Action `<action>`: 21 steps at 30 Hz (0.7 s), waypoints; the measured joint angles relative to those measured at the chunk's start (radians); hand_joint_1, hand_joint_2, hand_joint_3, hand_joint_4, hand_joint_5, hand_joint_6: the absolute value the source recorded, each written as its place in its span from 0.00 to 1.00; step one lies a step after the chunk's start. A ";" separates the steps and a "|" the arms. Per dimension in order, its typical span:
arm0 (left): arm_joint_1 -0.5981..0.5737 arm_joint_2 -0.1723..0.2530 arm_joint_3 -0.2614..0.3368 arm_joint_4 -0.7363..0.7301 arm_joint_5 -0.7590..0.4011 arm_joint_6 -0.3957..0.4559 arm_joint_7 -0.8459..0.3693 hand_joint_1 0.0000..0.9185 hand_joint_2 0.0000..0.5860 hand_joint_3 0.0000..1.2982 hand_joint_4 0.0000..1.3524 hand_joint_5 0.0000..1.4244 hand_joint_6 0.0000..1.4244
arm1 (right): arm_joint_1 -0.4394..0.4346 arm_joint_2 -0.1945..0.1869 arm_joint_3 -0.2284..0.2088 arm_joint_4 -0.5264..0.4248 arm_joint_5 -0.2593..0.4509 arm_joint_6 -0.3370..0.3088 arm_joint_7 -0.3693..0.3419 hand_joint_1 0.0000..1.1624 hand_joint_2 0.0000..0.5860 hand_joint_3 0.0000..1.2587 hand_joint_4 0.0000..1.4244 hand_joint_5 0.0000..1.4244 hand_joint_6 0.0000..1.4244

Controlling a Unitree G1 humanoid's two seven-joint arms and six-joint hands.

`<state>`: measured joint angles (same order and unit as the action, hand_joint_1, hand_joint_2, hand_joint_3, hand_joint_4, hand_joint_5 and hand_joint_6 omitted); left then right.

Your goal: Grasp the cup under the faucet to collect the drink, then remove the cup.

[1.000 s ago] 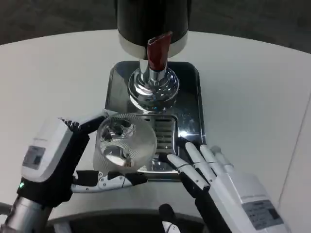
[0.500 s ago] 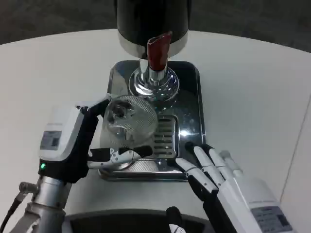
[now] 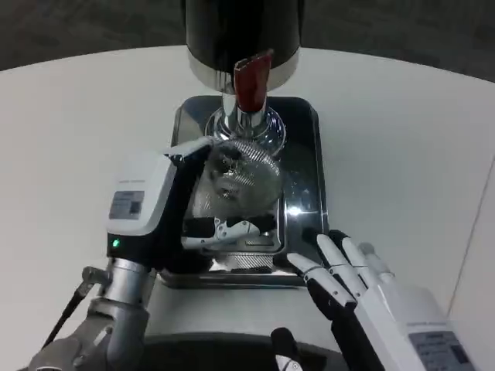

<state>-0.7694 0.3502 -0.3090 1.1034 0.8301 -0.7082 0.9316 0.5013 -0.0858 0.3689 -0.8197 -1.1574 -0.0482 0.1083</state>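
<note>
The right hand lies nearest, fingers stretched out and apart with nothing in them, hovering near the front right corner of the steel drip tray on the white bench. Compared with a second ago it has slid slightly back and right, away from the grate.

The left hand grips the clear ribbed cup, fingers wrapped around its side. Over the last second this hand has carried the cup forward from the tray's front edge to the middle, so its rim now sits just below the chrome faucet with the red lever of the dark dispenser behind. The cup looks tilted and nearly in filling position; the lever appears untouched, and no drink is visible yet.
</note>
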 measured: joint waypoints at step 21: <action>-0.061 -0.041 -0.040 0.081 -0.126 0.031 -0.044 0.63 0.07 0.76 0.77 0.86 0.97 | 0.010 0.005 -0.007 -0.007 0.005 0.027 0.028 0.40 0.86 0.18 0.04 0.03 0.06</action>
<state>-0.8300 0.3093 -0.3489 1.1844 0.7036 -0.6773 0.8878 0.5114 -0.0806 0.3624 -0.8266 -1.1524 -0.0214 0.1365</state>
